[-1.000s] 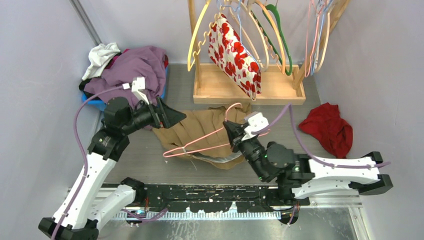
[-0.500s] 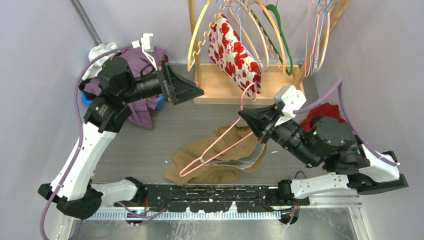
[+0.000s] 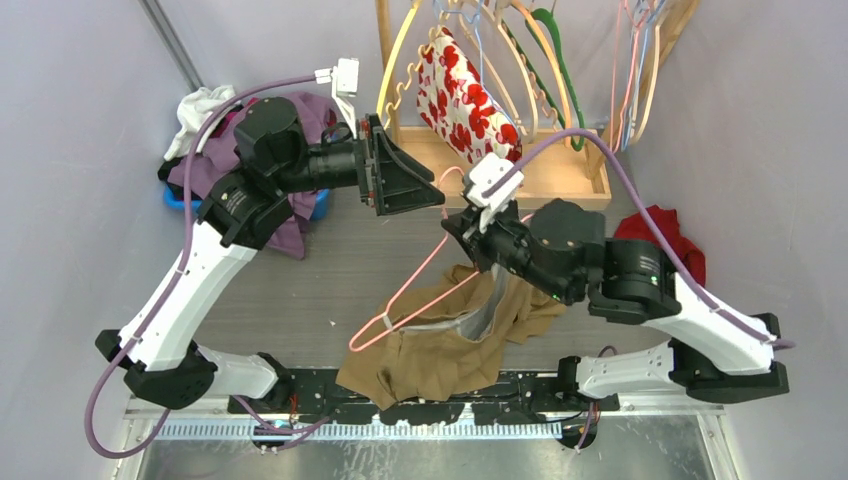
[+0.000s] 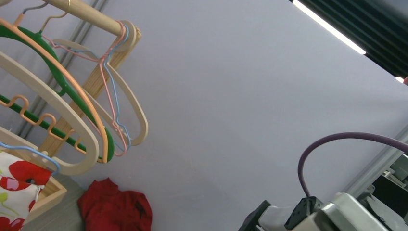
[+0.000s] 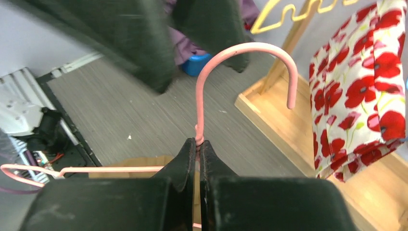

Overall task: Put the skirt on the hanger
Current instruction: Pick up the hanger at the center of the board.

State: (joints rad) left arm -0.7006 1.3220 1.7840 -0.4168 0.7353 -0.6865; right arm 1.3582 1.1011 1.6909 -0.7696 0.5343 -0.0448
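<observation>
Hanger [image 5: 240, 46] aloft, skirt [image 3: 430, 355] seemingly only partly on.
My right end effector [image 5: 198, 143] pinches its neck; my left end effector [image 3: 432, 190], wide open and empty, should take the hook next.

Clearance — tight at centre
Left end effector [image 3: 432, 192] and rack [image 3: 560, 170] with floral garment [image 3: 465, 95] crowd the hanger hook [image 5: 240, 46]; bare bench [image 3: 300, 290] lies open left of the skirt [image 3: 440, 350].

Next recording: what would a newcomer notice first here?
The right gripper, shut on the neck of a pink hanger, holds it mid-scene with a tan skirt dangling below. The left gripper gapes open just left of it, before the wooden rack with a poppy-print garment.
</observation>
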